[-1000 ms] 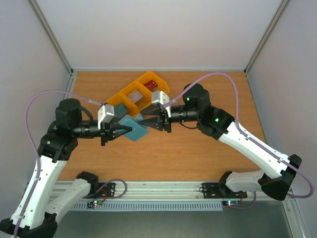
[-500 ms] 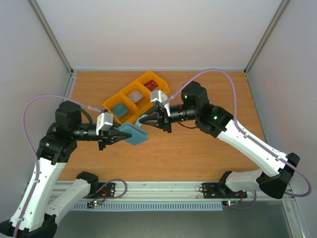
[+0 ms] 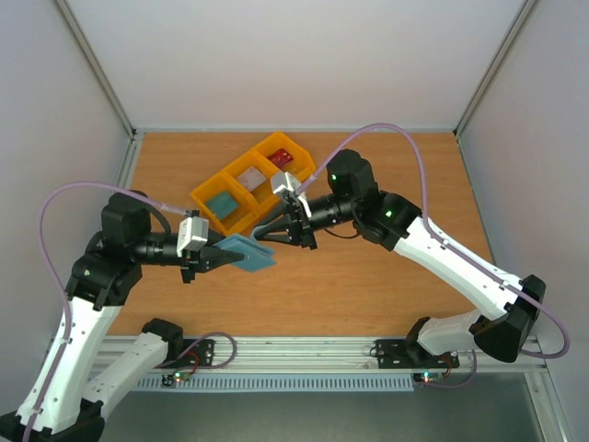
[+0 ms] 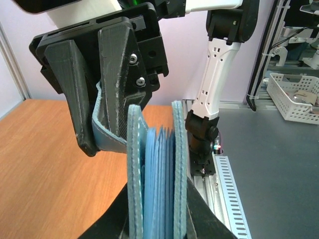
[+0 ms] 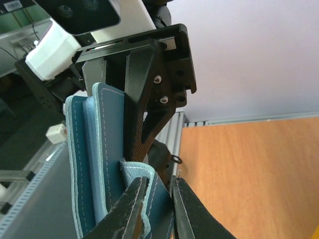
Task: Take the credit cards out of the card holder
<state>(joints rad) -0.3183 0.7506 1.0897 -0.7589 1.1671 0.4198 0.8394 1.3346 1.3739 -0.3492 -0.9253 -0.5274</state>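
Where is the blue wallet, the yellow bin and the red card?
blue wallet [image 3: 250, 254], top view, on its flat cover.
yellow bin [image 3: 204, 190], top view, on its left rim.
red card [image 3: 282, 157], top view, on its middle.

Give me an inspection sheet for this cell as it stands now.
Surface: wooden table, no spills seen.
Job's things: card holder held between both tools, no card showing in it; red card, whitish card and teal card lie one per compartment in the yellow bins.
Clutter: nothing seen.
Grippers: left tool shut on the card holder's body; right tool pinching one flap.
Cables: purple cables loop above each arm, away from the tools.
Surroundings: white walls, metal rail at the near edge.
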